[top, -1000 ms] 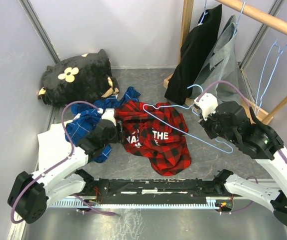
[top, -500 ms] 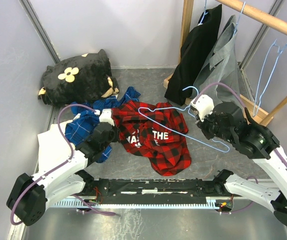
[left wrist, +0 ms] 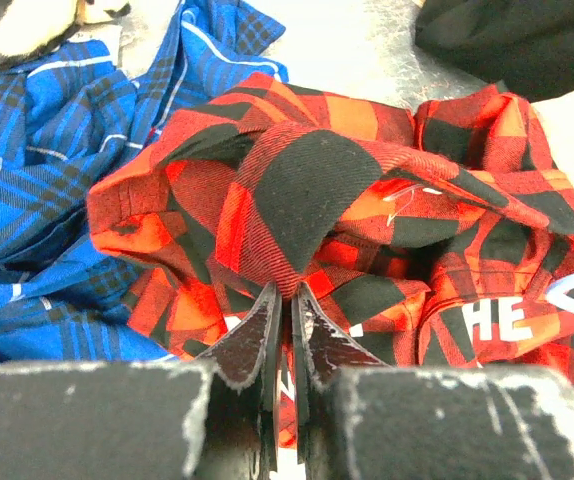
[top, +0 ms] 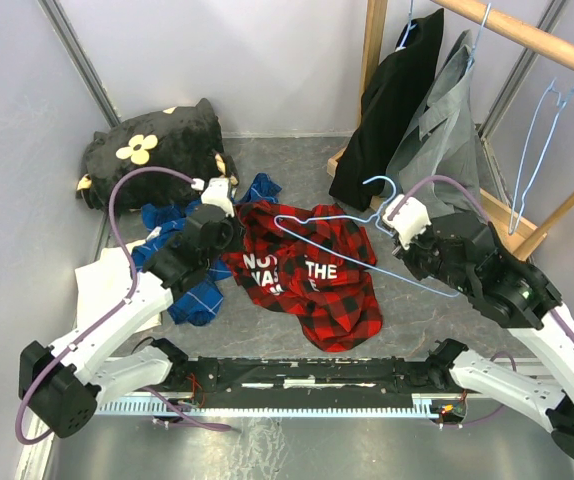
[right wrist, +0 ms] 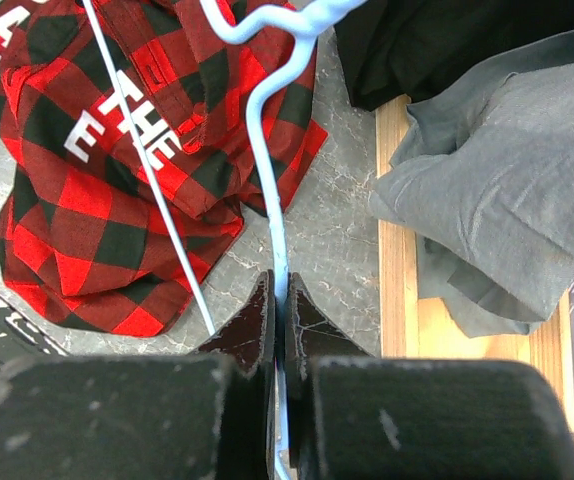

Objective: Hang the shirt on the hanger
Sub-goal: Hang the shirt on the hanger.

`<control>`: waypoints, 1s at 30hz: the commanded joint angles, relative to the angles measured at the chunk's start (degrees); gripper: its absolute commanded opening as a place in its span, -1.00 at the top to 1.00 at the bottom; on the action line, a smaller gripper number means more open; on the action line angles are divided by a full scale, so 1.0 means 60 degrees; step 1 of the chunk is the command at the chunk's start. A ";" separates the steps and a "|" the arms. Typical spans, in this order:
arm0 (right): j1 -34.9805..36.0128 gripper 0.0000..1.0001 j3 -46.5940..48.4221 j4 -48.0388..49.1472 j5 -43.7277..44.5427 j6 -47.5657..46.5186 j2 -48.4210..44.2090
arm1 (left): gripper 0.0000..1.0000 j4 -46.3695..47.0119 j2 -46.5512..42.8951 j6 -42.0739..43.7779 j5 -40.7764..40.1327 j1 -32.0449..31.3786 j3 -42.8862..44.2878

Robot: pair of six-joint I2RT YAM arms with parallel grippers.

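Observation:
The red-and-black plaid shirt [top: 307,275] with white lettering lies crumpled on the grey floor at the middle. My left gripper [top: 233,218] is at its left upper edge. In the left wrist view that gripper [left wrist: 287,291] is shut on a raised fold of the shirt [left wrist: 317,180]. A light-blue wire hanger [top: 319,214] hovers tilted over the shirt's right half. My right gripper [top: 399,222] holds it just below the hook. The right wrist view shows this gripper [right wrist: 280,285] shut on the hanger [right wrist: 276,200] wire, with the shirt [right wrist: 97,180] underneath.
A blue plaid shirt [top: 182,250] lies left of the red one, touching it. A black flowered bundle [top: 157,150] sits at the back left. A wooden rack at the right carries a black garment [top: 397,90], a grey garment [top: 442,110] and spare hangers [top: 537,130]. A white sheet [top: 102,285] lies by the left wall.
My left gripper shut on the shirt's left edge and drew it up and toward the back. The right gripper shifted the hanger slightly left over the shirt.

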 commanded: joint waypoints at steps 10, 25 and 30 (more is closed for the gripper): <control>-0.0027 1.00 0.0018 0.1410 -0.0158 -0.0624 0.1585 | 0.81 -0.1293 0.0515 0.1185 0.1556 -0.0010 0.1628; -0.0019 1.00 0.0204 0.4305 -0.0544 -0.0317 0.3838 | 0.86 -0.2352 0.1047 0.1885 0.3042 -0.0058 0.3548; -0.0024 1.00 -0.0059 0.5623 -0.0787 0.0318 0.3860 | 0.88 -0.2811 0.1361 0.2073 0.3136 -0.0174 0.4451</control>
